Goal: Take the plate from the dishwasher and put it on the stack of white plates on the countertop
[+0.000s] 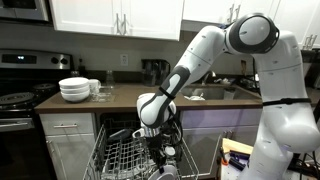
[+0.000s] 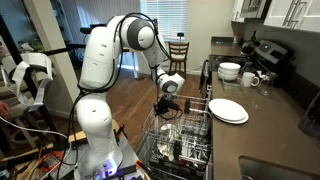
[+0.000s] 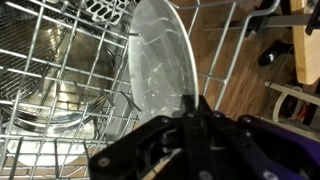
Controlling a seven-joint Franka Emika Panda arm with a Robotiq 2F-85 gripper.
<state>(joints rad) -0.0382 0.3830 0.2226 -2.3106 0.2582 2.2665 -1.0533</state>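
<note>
The gripper (image 3: 190, 106) is low inside the dishwasher (image 1: 128, 155), and in the wrist view its two black fingers (image 3: 168, 128) are clenched on the near rim of the plate (image 3: 158, 60), so they are grasping it. The plate stands on its edge and reaches straight away from the fingertips, with its pale, slightly shiny face turned to one side of them. The grey wires of the rack (image 3: 60, 90) are close on both sides of the fingers and also beyond the plate. I cannot tell if the plate's far edge touches the rack. In an exterior view the white arm (image 1: 200, 55) bends down from above to the fingers. The stack of white plates (image 2: 228, 110) lies flat on the dark countertop (image 2: 280, 140), higher than the fingers and well apart from them, past the edge of the rack. A pile of bowls (image 2: 230, 71) stands farther from the fingers, behind this stack
</note>
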